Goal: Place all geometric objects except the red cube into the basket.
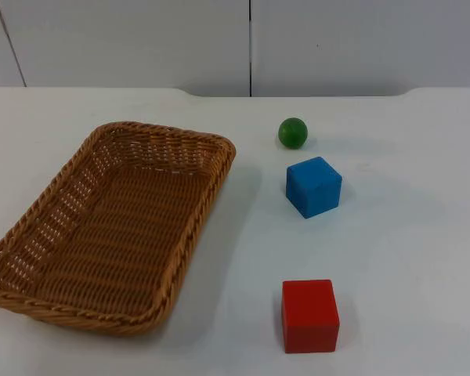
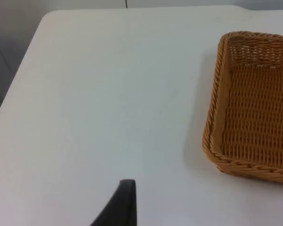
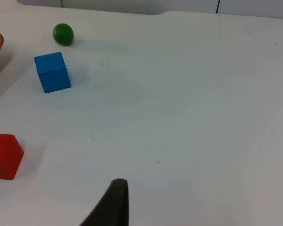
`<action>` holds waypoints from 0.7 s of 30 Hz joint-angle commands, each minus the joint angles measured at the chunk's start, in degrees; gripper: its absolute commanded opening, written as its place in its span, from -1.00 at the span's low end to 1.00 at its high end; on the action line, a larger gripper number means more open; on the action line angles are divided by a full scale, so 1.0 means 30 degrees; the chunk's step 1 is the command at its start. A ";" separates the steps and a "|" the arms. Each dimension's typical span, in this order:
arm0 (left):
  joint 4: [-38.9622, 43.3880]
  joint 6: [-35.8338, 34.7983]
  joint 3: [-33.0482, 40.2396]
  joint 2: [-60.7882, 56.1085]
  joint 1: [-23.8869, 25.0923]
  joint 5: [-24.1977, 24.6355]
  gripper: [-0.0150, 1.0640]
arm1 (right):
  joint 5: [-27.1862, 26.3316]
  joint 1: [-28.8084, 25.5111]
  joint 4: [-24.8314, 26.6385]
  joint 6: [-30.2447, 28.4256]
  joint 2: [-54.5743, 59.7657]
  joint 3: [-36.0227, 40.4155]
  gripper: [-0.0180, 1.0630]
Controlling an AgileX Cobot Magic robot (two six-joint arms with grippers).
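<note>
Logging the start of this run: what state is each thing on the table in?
basket: empty, flat on the table.
green ball: on the table, outside the basket.
blue cube: on the table, ungrasped.
red cube: on the table, ungrasped.

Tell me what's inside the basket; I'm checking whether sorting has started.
Nothing lies inside the basket: its woven floor is bare in the top view. The green ball, blue cube and red cube all sit on the table beside it. The near wall's inner face is hidden.
</note>
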 commanded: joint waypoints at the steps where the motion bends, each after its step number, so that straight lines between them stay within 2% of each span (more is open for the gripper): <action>1: 0.0299 -0.0077 0.0092 -0.0041 -0.0006 -0.0212 0.97 | -0.0323 -0.0106 -0.0104 0.0049 -0.0053 -0.0020 0.99; 7: 0.0637 -0.0211 0.0029 0.0595 -0.0006 -0.0286 0.97 | -0.0522 -0.0063 -0.0292 0.0215 0.0526 -0.0153 0.99; 9: 0.1146 -0.0259 -0.0542 0.2531 -0.0006 -0.1286 0.97 | -0.2012 -0.0063 -0.0388 0.0225 0.2497 -0.0715 0.99; 10: 0.1146 -0.0259 -0.0542 0.2531 -0.0006 -0.1286 0.97 | -0.2012 -0.0063 -0.0388 0.0225 0.2497 -0.0715 0.99; 13: 0.2605 -0.1361 -0.2283 0.6205 -0.0006 -0.4974 0.97 | -0.5176 -0.0063 -0.0704 0.1625 0.6155 -0.2443 0.99; 14: 0.2605 -0.1361 -0.2283 0.6205 -0.0006 -0.4974 0.97 | -0.5176 -0.0063 -0.0704 0.1625 0.6155 -0.2443 0.99; 16: 0.3833 -0.2324 -0.4552 0.9505 -0.0006 -0.7088 0.97 | -0.6478 -0.0063 -0.0822 0.1506 0.9909 -0.4450 0.99; 18: 0.3839 -0.2407 -0.6605 1.2136 -0.0006 -0.7828 0.97 | -0.6911 -0.0063 -0.0743 0.1508 1.2681 -0.6443 0.99; 19: 0.3839 -0.2407 -0.6605 1.2136 -0.0006 -0.7828 0.97 | -0.6911 -0.0063 -0.0743 0.1508 1.2681 -0.6443 0.99; 21: 0.3488 -0.2407 -0.8836 1.4919 -0.0006 -0.8327 0.97 | -0.7071 -0.0063 -0.0743 0.1508 1.5279 -0.8293 0.99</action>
